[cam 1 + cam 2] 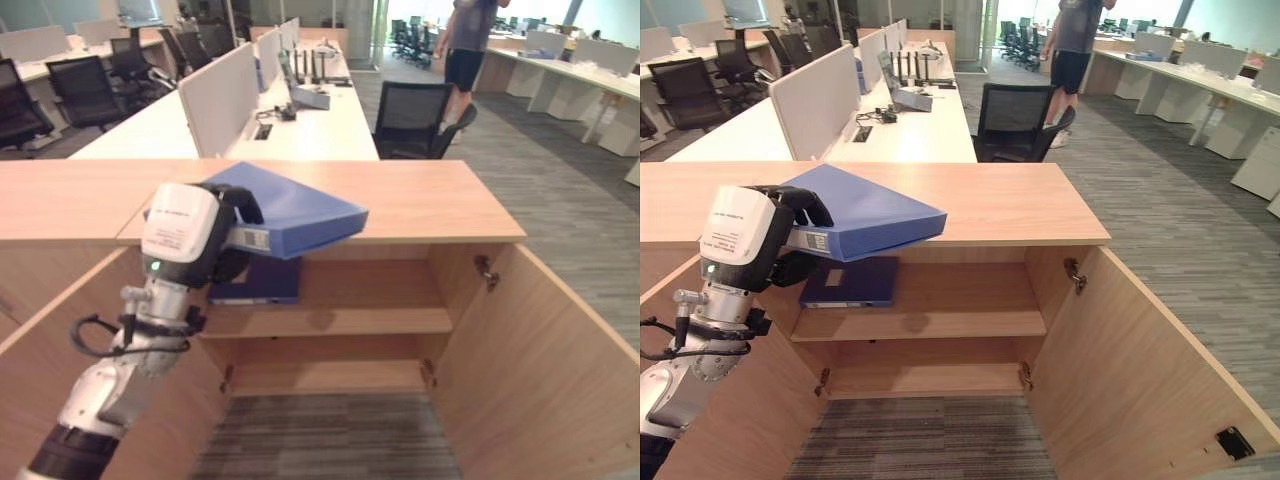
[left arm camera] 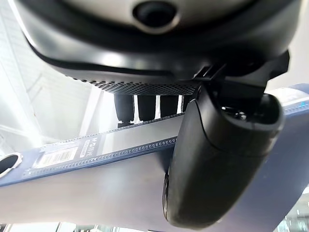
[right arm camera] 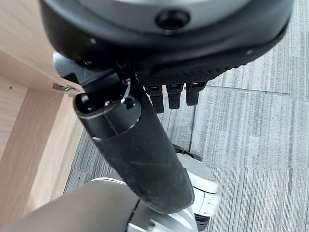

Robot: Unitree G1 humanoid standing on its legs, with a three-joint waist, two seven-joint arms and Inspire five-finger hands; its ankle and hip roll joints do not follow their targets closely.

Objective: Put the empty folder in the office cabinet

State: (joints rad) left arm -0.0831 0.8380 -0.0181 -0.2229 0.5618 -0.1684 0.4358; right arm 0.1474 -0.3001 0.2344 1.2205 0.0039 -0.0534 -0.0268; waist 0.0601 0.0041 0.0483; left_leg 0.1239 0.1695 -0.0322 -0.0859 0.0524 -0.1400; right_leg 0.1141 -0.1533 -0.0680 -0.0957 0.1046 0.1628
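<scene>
One blue folder (image 1: 285, 212) is up in the air in front of the open office cabinet (image 1: 400, 215), level with the cabinet's wooden top. The robot's left hand (image 1: 225, 235) is clamped on its spine end at about 9 o'clock, thumb under the board and fingers (image 2: 145, 107) over the upper edge, as the left wrist view shows. The folder lies nearly flat, tilted a little, its long axis running from 9 o'clock toward 3 o'clock, with the free corner pointing to 3 o'clock and hanging over the front edge of the cabinet top. The labelled spine (image 1: 818, 241) faces the robot.

Below it, a second dark blue binder (image 1: 850, 282) lies flat on the upper shelf (image 1: 940, 320), toward the 9 o'clock side. Both cabinet doors stand swung open; the right door (image 1: 1130, 350) reaches toward 5 o'clock.

The right hand (image 3: 145, 150) hangs low over the grey carpet (image 3: 251, 125) beside the cabinet's wood, fingers relaxed and holding nothing.

Behind the cabinet, at 12 o'clock, stretches a long white bench (image 1: 310, 130) with divider screens and a black office chair (image 1: 412, 118); a person (image 1: 1072, 45) walks far off.
</scene>
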